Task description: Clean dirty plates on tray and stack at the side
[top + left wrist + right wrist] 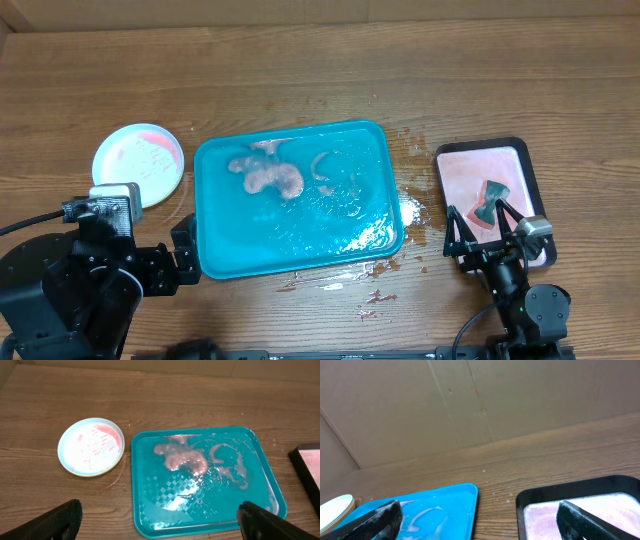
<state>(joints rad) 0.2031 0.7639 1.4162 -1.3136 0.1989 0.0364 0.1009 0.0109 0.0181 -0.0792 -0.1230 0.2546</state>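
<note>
Plates (139, 163): stacked on the bare wooden table (300, 60), just left of the teal tray (300, 245) and apart from its rim. Top plate was pale blue with a red-orange smear over its far-right part. The right wrist view showed a yellow-green rim beneath it at the frame's left edge. Count in the stack could not be confirmed.

Teal tray held no plates, only pinkish residue and a wet film, heaviest in its far half. Judgement: the stacking step looked done, since the pile sat off the tray at the side as the task asks. The smear on the top plate suggests cleaning was incomplete.

Left gripper (160, 509) sat at the near-left, just off the tray's left edge, jaws wide apart and holding nothing. Right gripper (478, 225) hovered over the near end of the black-rimmed tray (527, 165) at the right, jaws also spread and empty. A dark bow-tie-shaped item (490, 200) lay on that tray's pink inside, just beyond the right fingers. It was possibly the scrubbing tool, parked there to keep it off the table.

Droplets and reddish specks (410, 205) marked the wood right of and near the teal tray.
</note>
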